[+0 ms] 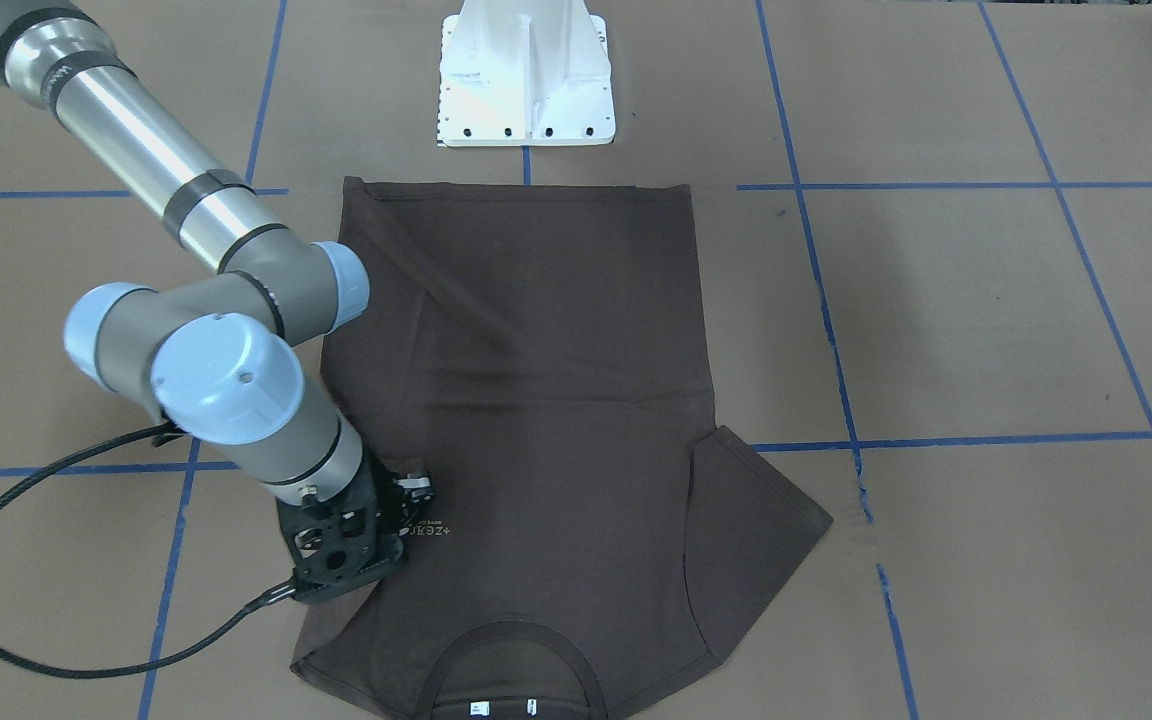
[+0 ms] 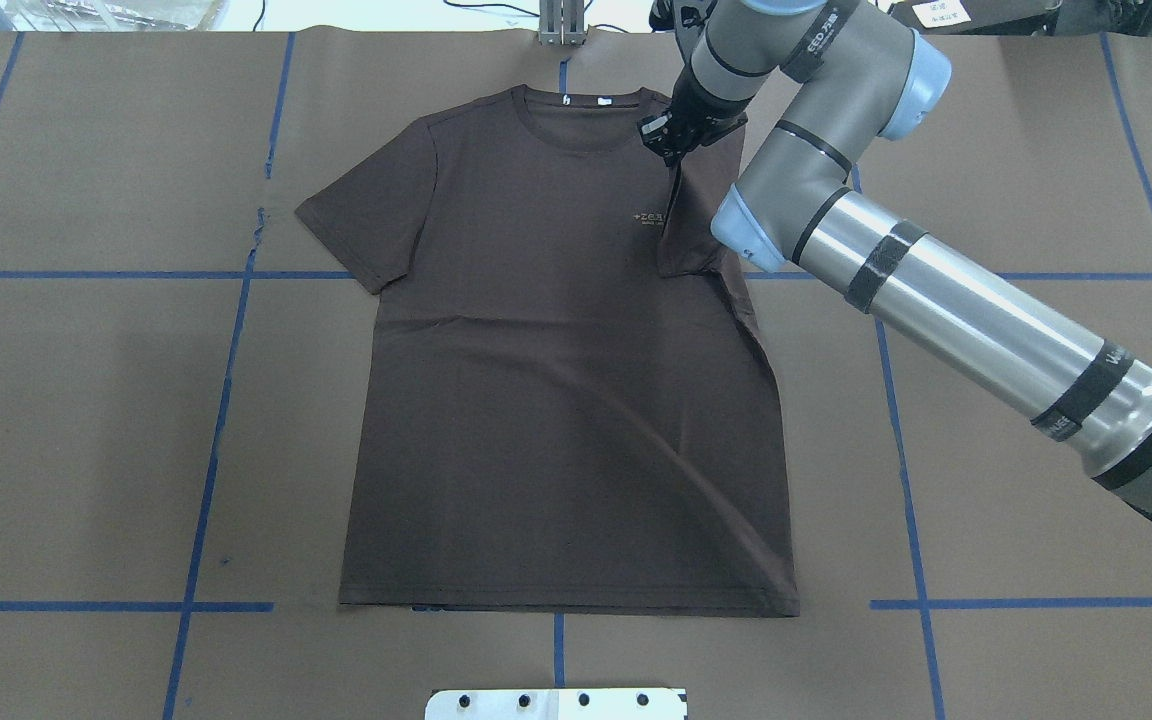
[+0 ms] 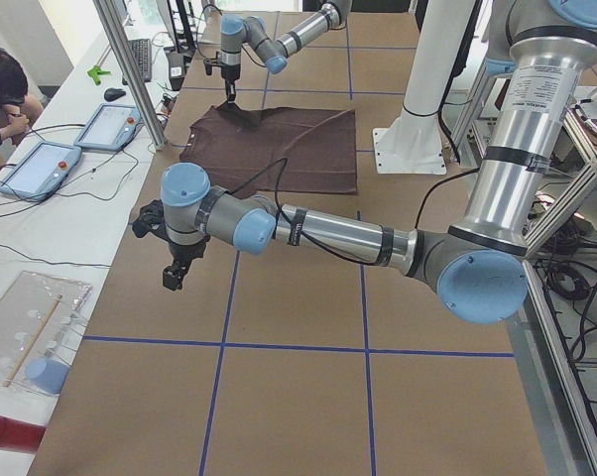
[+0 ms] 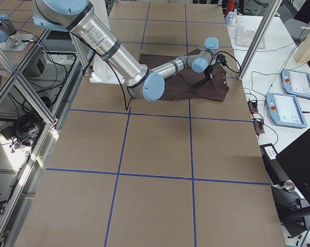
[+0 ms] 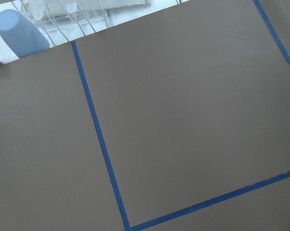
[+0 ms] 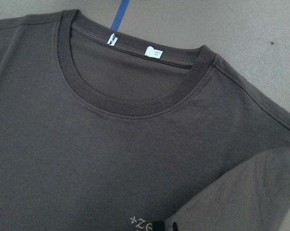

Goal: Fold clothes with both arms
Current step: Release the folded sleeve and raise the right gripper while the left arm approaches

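front-facing view: the dark brown t-shirt (image 1: 536, 330) lies flat on the brown-paper worktop (image 1: 986, 320). its hem is toward the white pedestal base (image 1: 526, 85) and its neck is at the view's bottom edge. the right arm (image 1: 186, 330) reaches in from the view's left. the right gripper (image 1: 404, 497) is held above the chest, just beside the pale lettering (image 1: 431, 531). on the opposite side, the flat sleeve (image 1: 761, 510) lies spread on the paper.

overhead view: the right gripper is pressed together on the hem of the partly folded sleeve (image 2: 693, 232). that sleeve is held up, turned inward over the chest, with its edge next to the lettering. white neck tags (image 2: 604, 99) show inside the neckline.

exterior left view: the left arm (image 3: 328, 233) stretches over bare paper, well apart from the t-shirt. the left gripper (image 3: 173, 273) hangs pointing down above the worktop, and i cannot tell whether it is spread or closed. a person (image 3: 1, 89) sits near two tablets (image 3: 110, 124).

exterior right view: the right arm bends down over the t-shirt, well up the worktop from the camera.

left wrist view: brown paper crossed by blue tape lines (image 5: 99, 134), with a pale blue cup (image 5: 19, 33) in the corner.

right wrist view: the ribbed collar (image 6: 135, 103) and tags fill the top. the partly folded sleeve covers the lower right. dark fingertips (image 6: 158, 225) touch its hem at the bottom edge.
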`<state>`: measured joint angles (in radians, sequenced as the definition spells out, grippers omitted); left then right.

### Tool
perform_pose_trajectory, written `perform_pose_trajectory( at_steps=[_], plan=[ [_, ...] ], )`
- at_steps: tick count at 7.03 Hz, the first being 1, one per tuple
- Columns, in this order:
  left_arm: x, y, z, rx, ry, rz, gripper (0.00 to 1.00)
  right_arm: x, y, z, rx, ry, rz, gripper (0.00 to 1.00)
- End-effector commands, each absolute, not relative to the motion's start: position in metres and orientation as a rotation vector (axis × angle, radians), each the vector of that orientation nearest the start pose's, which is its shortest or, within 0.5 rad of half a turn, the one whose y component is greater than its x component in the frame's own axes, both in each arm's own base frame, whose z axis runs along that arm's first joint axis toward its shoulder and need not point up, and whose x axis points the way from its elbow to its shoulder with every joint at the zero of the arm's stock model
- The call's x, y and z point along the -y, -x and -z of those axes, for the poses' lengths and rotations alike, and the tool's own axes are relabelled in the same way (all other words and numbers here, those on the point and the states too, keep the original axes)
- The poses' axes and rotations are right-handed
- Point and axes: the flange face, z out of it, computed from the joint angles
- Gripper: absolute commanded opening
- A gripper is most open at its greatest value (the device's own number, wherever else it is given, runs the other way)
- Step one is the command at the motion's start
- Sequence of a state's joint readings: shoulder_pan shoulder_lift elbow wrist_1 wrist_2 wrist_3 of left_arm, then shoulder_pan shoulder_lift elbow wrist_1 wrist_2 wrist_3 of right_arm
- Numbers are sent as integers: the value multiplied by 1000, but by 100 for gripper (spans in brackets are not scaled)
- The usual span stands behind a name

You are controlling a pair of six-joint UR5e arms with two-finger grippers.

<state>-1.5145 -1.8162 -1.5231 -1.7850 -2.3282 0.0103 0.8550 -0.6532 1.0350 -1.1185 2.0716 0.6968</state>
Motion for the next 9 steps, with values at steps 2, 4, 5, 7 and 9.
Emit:
perform_pose_trajectory(
  at_steps=[2, 4, 5, 7, 9],
  plan=[
    [614, 30, -522, -755, -384, -221, 100, 678, 496, -261, 877, -330, 231, 100],
    [639, 23, -490, -770, -394, -156, 100, 679, 494, -259, 898, -270, 123, 100],
    [649, -26, -463, -820, -378, -77, 100, 677, 489, -258, 919, -214, 89, 100],
    [647, -135, -429, -902, -356, 46, 100, 659, 419, -246, 833, -44, -2, 100],
    [635, -236, -395, -929, -392, 161, 100, 629, 333, -279, 887, 29, -52, 100]
  ],
)
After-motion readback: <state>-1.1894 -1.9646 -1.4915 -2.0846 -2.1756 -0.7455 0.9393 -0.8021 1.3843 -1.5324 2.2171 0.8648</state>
